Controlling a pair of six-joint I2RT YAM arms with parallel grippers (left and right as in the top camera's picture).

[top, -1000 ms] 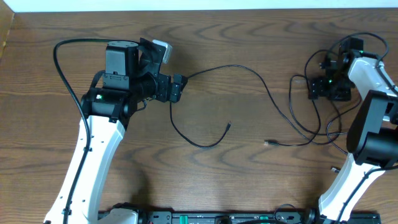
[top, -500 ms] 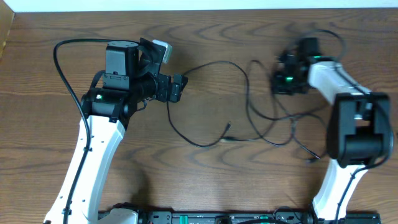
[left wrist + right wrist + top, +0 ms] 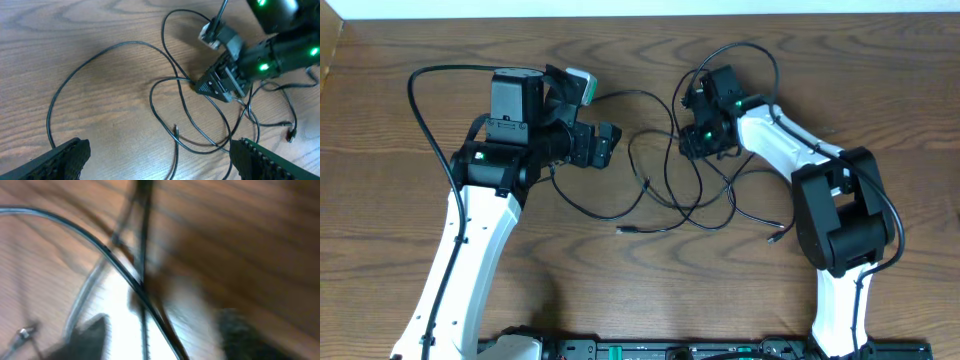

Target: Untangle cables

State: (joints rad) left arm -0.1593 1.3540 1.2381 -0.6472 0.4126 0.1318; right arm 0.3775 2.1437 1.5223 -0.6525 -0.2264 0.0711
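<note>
Several thin black cables lie in overlapping loops on the wooden table between the arms; they also show in the left wrist view. Small plugs lie at loose ends. No white cord is in view. My left gripper is wide open, high over the table, with one cable strand running between its fingers. My right gripper is at the top of the tangle. Its own view is blurred, but its fingers stand apart with two strands crossing between them. It also shows in the left wrist view.
Thick black robot cables arc over the left arm and loop above the right gripper. The right arm stretches across the right half of the table. The table's far edge meets a white wall.
My right gripper has swept far left from the table's right side to near the middle, dragging the cables into a tighter tangle. The left arm has barely moved.
</note>
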